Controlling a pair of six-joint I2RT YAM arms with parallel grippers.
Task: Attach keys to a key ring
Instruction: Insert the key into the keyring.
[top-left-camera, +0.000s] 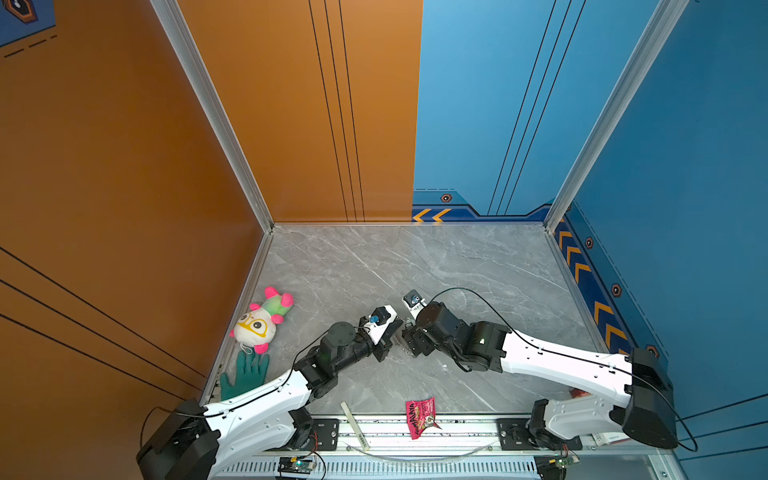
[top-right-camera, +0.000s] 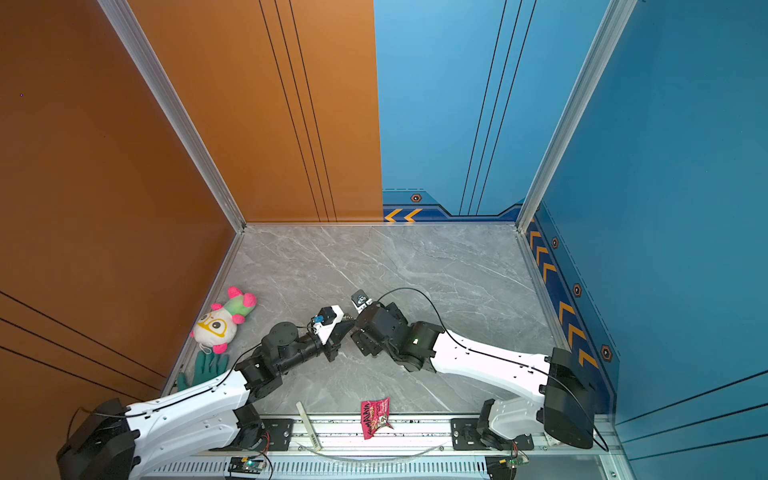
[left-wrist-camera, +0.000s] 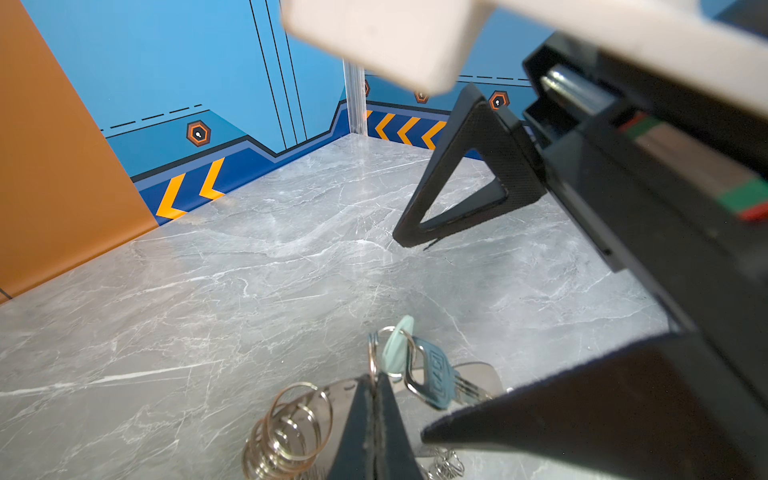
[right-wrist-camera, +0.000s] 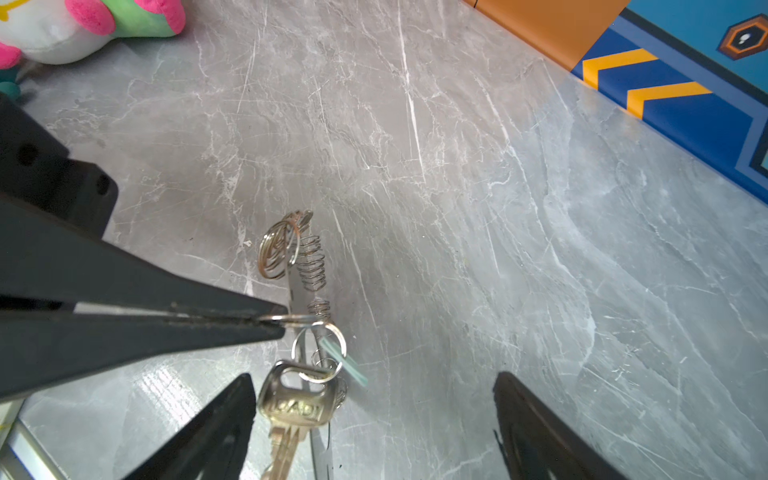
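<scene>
My left gripper (left-wrist-camera: 372, 384) is shut on one silver ring of the key ring (right-wrist-camera: 286, 249), a flat band edged with small silver rings. In the right wrist view its black fingers (right-wrist-camera: 166, 320) pinch that ring at their tips. A silver key (right-wrist-camera: 297, 405) and a pale tag (right-wrist-camera: 347, 365) hang from small rings just past the pinch. My right gripper (right-wrist-camera: 374, 378) is open, with the key close beside one finger (right-wrist-camera: 224, 415) and not gripped. In both top views the left gripper (top-left-camera: 395, 328) and the right gripper (top-left-camera: 409, 338) meet mid-table, largely hiding the key ring.
A plush toy (top-left-camera: 262, 320) and a green glove (top-left-camera: 245, 374) lie by the left wall. A red snack packet (top-left-camera: 422, 417) and a white strip (top-left-camera: 353, 424) sit at the front rail. Orange and blue walls close in the grey marble table (top-left-camera: 415, 266).
</scene>
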